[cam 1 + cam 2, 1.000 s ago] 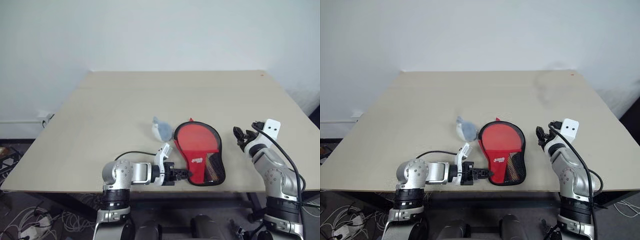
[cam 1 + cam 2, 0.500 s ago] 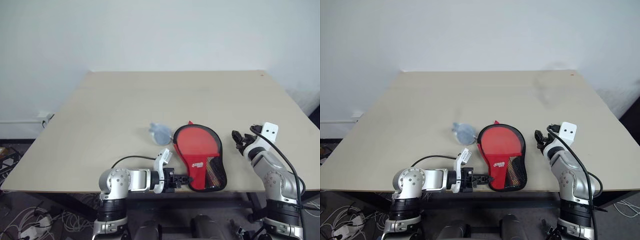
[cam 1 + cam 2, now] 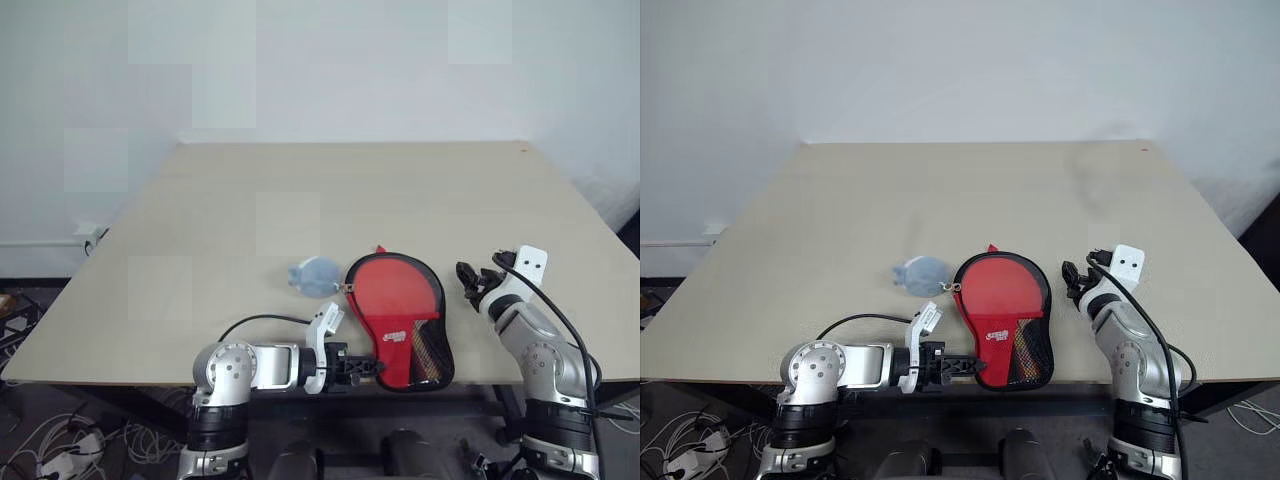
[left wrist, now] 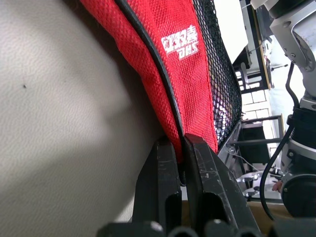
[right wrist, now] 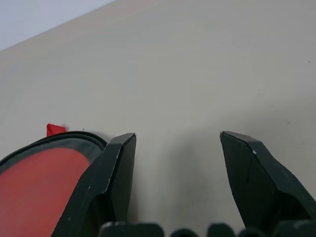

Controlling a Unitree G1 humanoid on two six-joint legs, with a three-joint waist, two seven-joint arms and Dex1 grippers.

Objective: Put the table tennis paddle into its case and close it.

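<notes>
One beige table (image 3: 250, 200), bare over most of its top, pushed up against a plain white wall (image 3: 300, 70). Below its left side, a tangle of cables (image 3: 50, 440) on a dark floor. Near the front edge, a little right of the middle, the red case (image 3: 400, 300) with black trim – lying flat, round end towards the wall, narrow end reaching the table's front edge. On that narrow end a white logo (image 3: 393, 336) and, beside it, a black mesh patch (image 3: 432, 345). Inside the case, the paddle (image 3: 425, 345), made out only as light brown behind the mesh; how far in, cannot tell. On the case's left rim a small metal zip pull (image 3: 347, 288); whether zipped fully shut, cannot tell. Just left of the round end, close to the zip pull, a small bluish-white wad (image 3: 315, 275), attached to that pull by a small metal link. Left gripper (image 3: 375, 368) level along the front edge, pointing right, fingers pressed together on the case's black-trimmed seam at the narrow end – red fabric pinched between them in the left wrist view. Right gripper (image 3: 478, 280) just right of the case's round end, apart from it, fingers spread wide with nothing between them but bare tabletop.
</notes>
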